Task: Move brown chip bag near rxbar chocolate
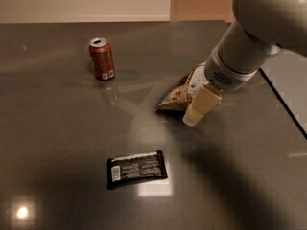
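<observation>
The brown chip bag (pixel 178 95) lies on the dark table (pixel 62 128), right of centre, partly hidden by my arm. The rxbar chocolate (pixel 136 168), a flat black wrapper with white text, lies nearer the front, below and left of the bag. My gripper (pixel 199 110) hangs from the grey arm at the right, right over the bag's near right end. One cream finger (pixel 201 105) shows, its tip well above the table just in front of the bag. I cannot tell whether it touches the bag.
A red soda can (pixel 101 58) stands upright at the back left. The table's right edge (pixel 283 104) runs diagonally behind my arm. A bright light reflection (pixel 21 212) shows at the front left.
</observation>
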